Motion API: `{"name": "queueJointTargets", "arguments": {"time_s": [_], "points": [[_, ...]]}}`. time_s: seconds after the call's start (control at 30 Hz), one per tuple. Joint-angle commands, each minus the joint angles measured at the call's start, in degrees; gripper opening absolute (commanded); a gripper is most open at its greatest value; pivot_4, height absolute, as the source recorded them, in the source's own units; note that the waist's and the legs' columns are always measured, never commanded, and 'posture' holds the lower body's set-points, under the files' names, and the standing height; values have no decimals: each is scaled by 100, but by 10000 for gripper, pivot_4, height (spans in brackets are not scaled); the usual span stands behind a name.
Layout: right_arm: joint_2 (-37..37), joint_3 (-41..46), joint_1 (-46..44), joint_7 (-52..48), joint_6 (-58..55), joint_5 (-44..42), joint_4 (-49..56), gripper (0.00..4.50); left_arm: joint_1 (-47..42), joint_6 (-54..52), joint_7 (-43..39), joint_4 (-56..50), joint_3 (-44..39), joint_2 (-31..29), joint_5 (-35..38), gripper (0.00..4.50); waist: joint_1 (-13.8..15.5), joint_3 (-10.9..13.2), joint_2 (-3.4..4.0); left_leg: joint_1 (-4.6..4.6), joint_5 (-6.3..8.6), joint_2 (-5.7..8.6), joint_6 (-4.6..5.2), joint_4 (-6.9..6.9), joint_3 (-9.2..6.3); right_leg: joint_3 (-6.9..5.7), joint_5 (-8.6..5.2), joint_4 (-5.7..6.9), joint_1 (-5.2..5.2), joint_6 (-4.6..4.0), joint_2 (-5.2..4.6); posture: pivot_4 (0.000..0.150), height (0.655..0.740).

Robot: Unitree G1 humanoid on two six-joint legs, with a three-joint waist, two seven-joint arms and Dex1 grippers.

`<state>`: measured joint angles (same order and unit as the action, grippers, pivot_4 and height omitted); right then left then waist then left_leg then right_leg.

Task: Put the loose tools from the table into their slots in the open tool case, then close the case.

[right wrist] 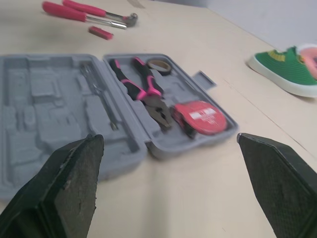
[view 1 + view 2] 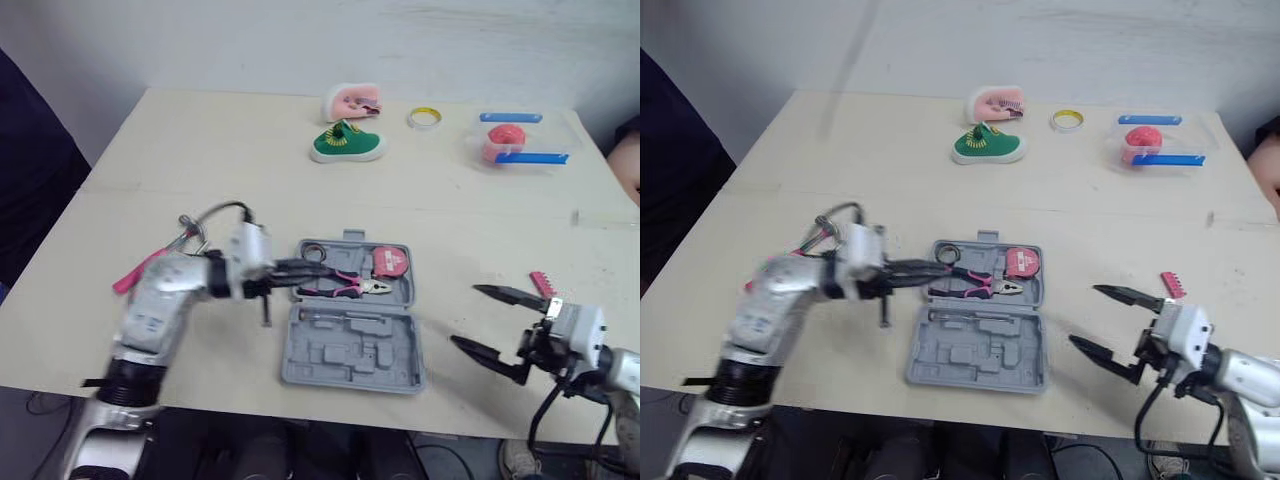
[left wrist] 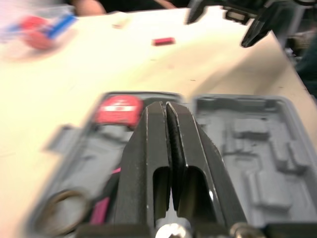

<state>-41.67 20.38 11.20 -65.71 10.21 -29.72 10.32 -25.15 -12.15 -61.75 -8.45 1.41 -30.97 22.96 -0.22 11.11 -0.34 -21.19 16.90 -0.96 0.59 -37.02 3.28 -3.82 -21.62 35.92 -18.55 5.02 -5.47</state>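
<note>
Tool case [image 2: 350,360] lies open at the middle of the counter [image 2: 200,160], close to its near edge. We judge the loading step to be in hand, with closing some way off. At 9 o'clock from the case, two pink-handled tools [image 1: 64,11] lie loose on the counter. The left end effector [image 2: 310,268] reaches in from 9 o'clock over the case's far half, fingers pressed together with nothing that we can see between them. That half holds a tape roll [image 1: 161,70], pliers [image 2: 345,287] and a red tape measure [image 2: 390,262]; the near half shows a slim screwdriver among bare moulded slots. At 4 o'clock the right end effector [image 2: 467,316] hovers spread wide and empty. Just beyond it, at 3 o'clock, lies a small pink strip [image 2: 541,282]. Next, we reckon, the right should pull back, while the left must open and swing out to the handles.
</note>
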Motion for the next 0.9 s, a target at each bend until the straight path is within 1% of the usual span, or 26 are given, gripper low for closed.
{"name": "queueJointTargets", "arguments": {"time_s": [0.03, 0.07, 0.1, 0.13, 0.17, 0.2, 0.23, 0.33, 0.37, 0.4, 0.47, 0.5, 0.63, 0.8, 0.9], "points": [[-242, 682, 144, -264, 368, -66, -472, 45000, 601, -148, -1, 429, -1192, -535, 490, 5510, -5, 2, 2, 0, 0, 0, 0, 0, 0, 0, 0, 0, 0, 0, 0, 1500, 7400], [-278, 794, 177, -293, 403, -68, -582, 45000, 709, -35, -6, 583, -1383, -652, 446, 9050, -2, 3, 0, 0, 0, 0, 0, 0, 0, 0, 0, 0, -1, 0, 0, 1500, 7400], [-297, 862, 195, -307, 419, -75, -649, 45000, 774, 29, 0, 677, -1502, -718, 422, 11272, 4, 8, -2, -1, 0, 0, 1, 0, -1, -1, 0, 0, -1, 0, 0, 1500, 7400], [-327, 993, 227, -293, 512, -16, -811, 45000, 909, 171, 44, 906, -1766, -845, 369, 15138, 8, 11, -4, -2, 0, 0, 1, -1, -2, -1, 0, 1, -2, 0, 0, 1500, 7400], [-392, 1203, 262, -257, 680, 97, -1145, 45000, 1082, 342, 154, 1243, -2127, -1027, 284, 20634, 8, 16, -4, -4, 0, 0, 2, -3, -2, -1, 0, 1, -3, 0, 0, 1500, 7400], [-435, 1348, 290, -240, 815, 174, -1385, 45000, 1208, 452, 232, 1456, -2365, -1149, 237, 21845, 9, 20, -7, -4, 0, 0, 2, -2, -2, -1, 0, 1, -3, 1, 0, 1500, 7400], [-471, 1537, 297, -178, 928, 216, -1677, 45000, 1324, 604, 335, 1733, -2667, -1285, 195, 27298, 10, 23, -8, -4, 1, 0, 3, -2, -2, -1, 0, 1, -4, 1, -1, 1500, 7400], [-544, 1892, 434, -207, 1160, 234, -2187, 45000, 1747, 781, 570, 2312, -3371, -1573, 144, 38963, 7, 25, -7, -4, 6, 0, 3, 2, -2, 0, 0, -1, -6, 0, -4, 1500, 7400], [-559, 1977, 475, -232, 1223, 229, -2313, 45000, 1911, 756, 578, 2418, -3528, -1647, 168, 42204, 5, 25, -7, -4, 16, 0, 17, 6, 0, 1, 0, -4, -8, 0, -4, 1500, 7400], [-587, 2086, 493, -228, 1352, 251, -2524, 45000, 2156, 883, 486, 2549, -3676, -1745, 127, 44127, 5, 26, -8, -4, 21, 0, 21, 9, 0, 1, 0, -6, -10, 0, -4, 1500, 7400], [-662, 2306, 525, -202, 1612, 309, -3037, 45000, 2590, 1076, 392, 2906, -4016, -1902, 76, 44127, -20, 26, -6, -7, 25, 0, 23, 25, 1, 1, -1, -19, -15, -1, -5, 1500, 7400], [-694, 2389, 545, -211, 1761, 344, -3283, 45000, 2766, 1193, 408, 3116, -4160, -1971, 41, 44127, -23, 26, -6, -2, 24, 1, 22, 55, 9, 7, -1, -34, -17, -1, -9, 1500, 7400], [-703, 2533, 697, -253, 2255, 399, -4025, 45000, 3258, 1536, 826, 4034, -4782, -2130, 69, 44127, -29, 27, -10, 0, 24, 3, 23, 88, 21, 12, -4, -39, -37, -6, -13, 1500, 7400], [-722, 2544, 720, -130, 2525, 382, -4581, 45000, 3611, 1716, 1051, 4358, -5104, -2085, 133, 44127, -20, 27, -9, 1, 24, 2, 19, 93, 25, 16, -6, -27, -46, -10, -19, 1500, 7400], [-748, 2487, 751, -144, 2630, 393, -4803, 45000, 3652, 1800, 1100, 4390, -5137, -2075, 176, 44127, -6, 27, -9, 1, 32, 2, -13, 94, 26, 17, -5, -20, -50, -11, -24, 1500, 7400]]}}
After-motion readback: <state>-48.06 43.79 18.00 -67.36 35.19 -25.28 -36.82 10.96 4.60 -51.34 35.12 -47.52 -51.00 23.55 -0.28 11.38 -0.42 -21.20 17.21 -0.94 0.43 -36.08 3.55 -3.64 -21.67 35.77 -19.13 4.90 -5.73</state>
